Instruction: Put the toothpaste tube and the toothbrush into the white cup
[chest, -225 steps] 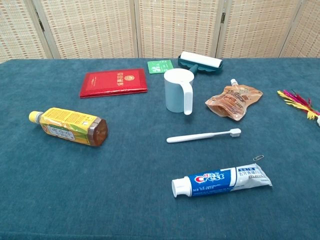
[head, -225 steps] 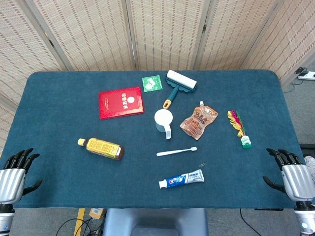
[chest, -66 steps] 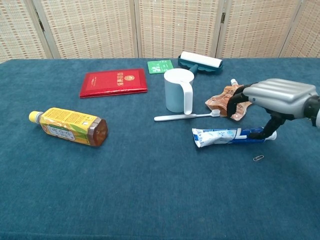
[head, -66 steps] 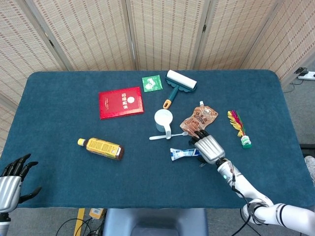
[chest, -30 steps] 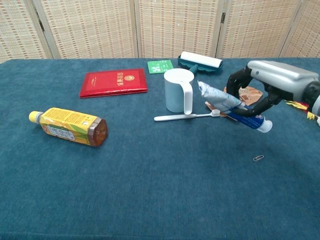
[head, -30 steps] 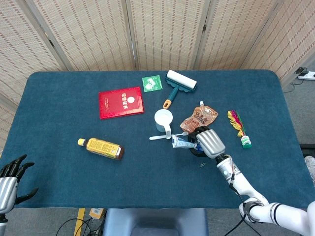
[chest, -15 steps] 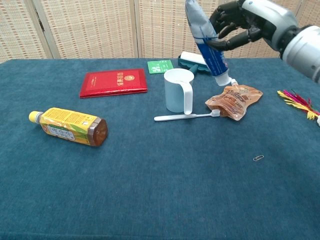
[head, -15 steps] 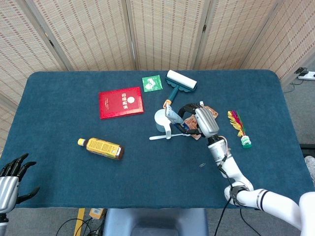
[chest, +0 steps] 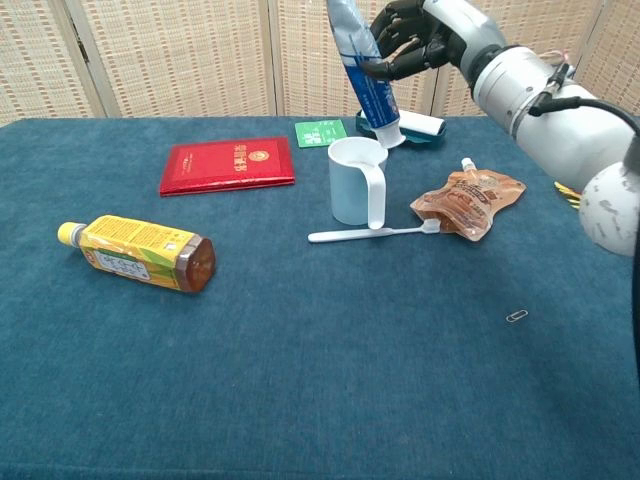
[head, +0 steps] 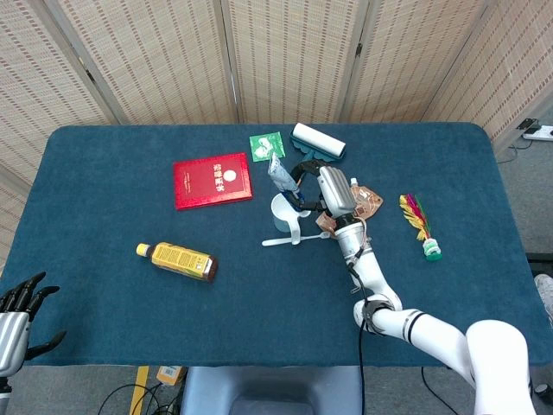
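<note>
My right hand (chest: 415, 40) (head: 321, 186) grips the blue and white toothpaste tube (chest: 362, 75) (head: 278, 175) nearly upright, cap end down, just above the rim of the white cup (chest: 354, 182) (head: 286, 212). The cup stands upright mid-table with its handle toward me. A white toothbrush (chest: 372, 234) (head: 294, 239) lies flat on the cloth right in front of the cup. My left hand (head: 17, 307) hangs open off the table's near left corner, holding nothing.
A brown spout pouch (chest: 468, 202) lies right of the cup, a lint roller (chest: 420, 125) and green packet (chest: 320, 132) behind it. A red booklet (chest: 228, 165) and a yellow-labelled bottle (chest: 140, 253) lie to the left. A feather shuttlecock (head: 421, 226) and a paperclip (chest: 516, 316) lie to the right.
My right hand has carried the tube leftward and back, from above the pouch to over the cup's rim. The toothbrush has moved closer to the cup; the cup and left hand have stayed put.
</note>
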Controlling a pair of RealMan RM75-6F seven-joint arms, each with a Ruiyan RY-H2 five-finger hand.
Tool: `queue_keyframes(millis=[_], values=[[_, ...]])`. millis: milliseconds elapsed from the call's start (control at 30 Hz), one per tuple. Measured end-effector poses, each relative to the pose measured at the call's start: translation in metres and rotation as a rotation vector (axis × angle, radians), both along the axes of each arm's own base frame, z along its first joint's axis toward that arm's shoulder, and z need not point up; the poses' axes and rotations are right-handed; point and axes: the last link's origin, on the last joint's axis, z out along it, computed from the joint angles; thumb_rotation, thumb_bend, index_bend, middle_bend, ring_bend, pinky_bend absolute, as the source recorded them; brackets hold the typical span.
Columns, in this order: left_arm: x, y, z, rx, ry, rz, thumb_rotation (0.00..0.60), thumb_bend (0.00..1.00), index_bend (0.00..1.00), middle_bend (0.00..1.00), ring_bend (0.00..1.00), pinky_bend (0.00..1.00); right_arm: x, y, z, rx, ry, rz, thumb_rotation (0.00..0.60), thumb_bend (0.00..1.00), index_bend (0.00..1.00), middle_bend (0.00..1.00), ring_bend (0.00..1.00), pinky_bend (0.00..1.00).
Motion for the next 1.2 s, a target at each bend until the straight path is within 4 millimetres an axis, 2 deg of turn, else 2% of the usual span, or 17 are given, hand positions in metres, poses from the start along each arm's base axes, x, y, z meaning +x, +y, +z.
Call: queue_keyframes(millis=[267, 500, 867, 1067, 1200], values=[[-0.006, -0.001, 0.001, -0.003, 0.004, 0.021, 0.6, 0.22, 0.27, 0.11, 0.14, 0.2, 0.006, -0.015, -0.023, 0.006, -0.025, -0.033, 0.6, 0.35, 0.82, 0.56, 0.35, 0.32], [-0.009, -0.001, 0.0, -0.007, 0.002, 0.033, 0.6, 0.22, 0.27, 0.11, 0.14, 0.2, 0.012, -0.018, -0.044, 0.029, -0.044, -0.036, 0.6, 0.33, 0.82, 0.56, 0.34, 0.32], [-0.011, -0.001, -0.001, -0.021, -0.009, 0.036, 0.6, 0.22, 0.27, 0.11, 0.14, 0.2, 0.002, -0.016, -0.059, 0.048, -0.036, -0.034, 0.6, 0.3, 0.82, 0.49, 0.32, 0.32], [-0.01, -0.001, -0.003, -0.026, -0.011, 0.036, 0.6, 0.22, 0.27, 0.11, 0.14, 0.2, -0.008, -0.014, -0.063, 0.053, -0.016, -0.046, 0.6, 0.29, 0.79, 0.46, 0.28, 0.32], [-0.01, -0.002, -0.003, -0.025, -0.012, 0.037, 0.6, 0.22, 0.27, 0.11, 0.14, 0.2, -0.014, -0.013, -0.066, 0.062, -0.011, -0.053, 0.6, 0.26, 0.68, 0.43, 0.25, 0.3]])
